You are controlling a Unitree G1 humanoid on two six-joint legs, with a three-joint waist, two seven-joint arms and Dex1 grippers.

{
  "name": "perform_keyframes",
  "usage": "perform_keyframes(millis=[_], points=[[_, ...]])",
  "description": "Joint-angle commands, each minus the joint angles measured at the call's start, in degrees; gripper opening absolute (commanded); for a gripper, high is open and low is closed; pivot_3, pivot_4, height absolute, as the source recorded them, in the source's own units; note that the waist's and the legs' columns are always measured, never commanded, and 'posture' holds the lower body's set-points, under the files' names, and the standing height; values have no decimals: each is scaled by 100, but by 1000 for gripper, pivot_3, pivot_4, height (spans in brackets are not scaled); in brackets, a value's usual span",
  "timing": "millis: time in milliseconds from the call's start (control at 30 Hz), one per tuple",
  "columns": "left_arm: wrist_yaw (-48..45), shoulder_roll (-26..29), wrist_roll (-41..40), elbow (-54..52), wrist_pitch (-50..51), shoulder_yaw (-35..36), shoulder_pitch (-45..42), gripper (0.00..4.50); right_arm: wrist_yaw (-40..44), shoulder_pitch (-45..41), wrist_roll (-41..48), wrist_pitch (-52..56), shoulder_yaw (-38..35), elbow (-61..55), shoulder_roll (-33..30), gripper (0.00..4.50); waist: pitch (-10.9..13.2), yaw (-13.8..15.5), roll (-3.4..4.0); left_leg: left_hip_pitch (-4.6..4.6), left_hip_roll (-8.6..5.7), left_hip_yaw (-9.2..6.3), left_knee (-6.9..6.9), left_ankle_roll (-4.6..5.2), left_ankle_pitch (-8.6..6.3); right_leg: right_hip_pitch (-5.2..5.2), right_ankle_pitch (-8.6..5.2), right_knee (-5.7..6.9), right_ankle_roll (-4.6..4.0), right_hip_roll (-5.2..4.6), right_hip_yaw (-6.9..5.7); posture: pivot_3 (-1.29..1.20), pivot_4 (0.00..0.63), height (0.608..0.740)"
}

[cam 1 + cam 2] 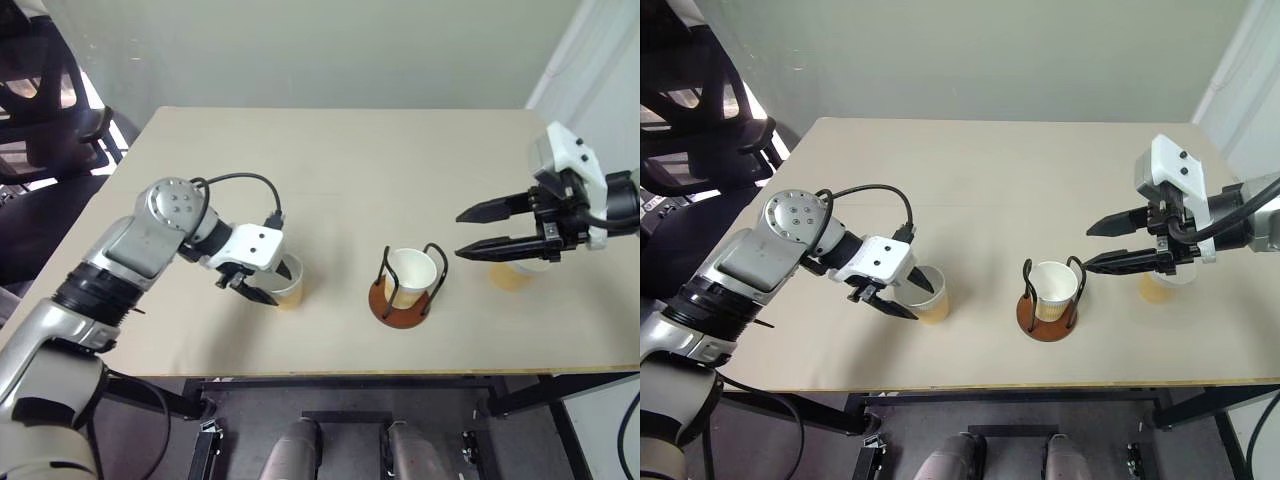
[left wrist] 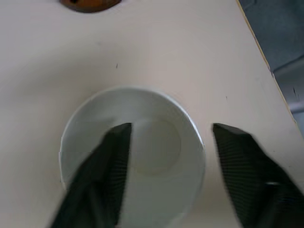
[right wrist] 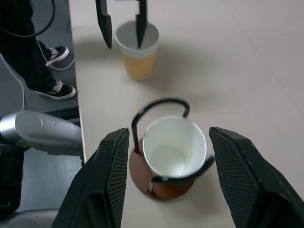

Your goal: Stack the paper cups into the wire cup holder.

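One paper cup stands upright on the table at the left. My left gripper is open over it, one finger down inside the cup and the other outside the rim with a small gap. The wire cup holder stands at the middle front with a second paper cup upright between its black arches. At the right, my right gripper hangs open above the table, pointing at the holder, with nothing between its fingers. A third paper cup stands partly hidden beneath it.
The beige table has its front edge close to the holder and cups. Black office chairs stand off the table's left side. A person's shoes rest on the floor beside the table.
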Motion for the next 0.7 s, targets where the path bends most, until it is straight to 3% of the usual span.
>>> perform_keyframes(millis=[33, 167, 700], points=[[-181, -22, -118, 156, 86, 184, -325, 1381, 159, 130, -228, -443, -170, 107, -225, 2669, 0, -2, 0, 0, 0, 0, 4, 0, -1, 1, 0, 3, 0, 0, 0, 0, 150, 740], [-181, -162, -392, 327, 298, 226, -656, 36, 273, 242, -348, -667, -144, 275, -291, 2669, 0, 1, 0, -1, -1, 0, 18, 0, -1, 3, 1, 11, 2, 1, 0, 0, 150, 740], [-181, -1165, -888, 1669, 169, 134, -2566, 36, 793, 817, -823, -1773, -100, 343, -345, 2669, 7, 21, -10, -14, -5, 1, 47, 13, -14, 15, -1, 2, 25, -1, 2, 0, 150, 740]])
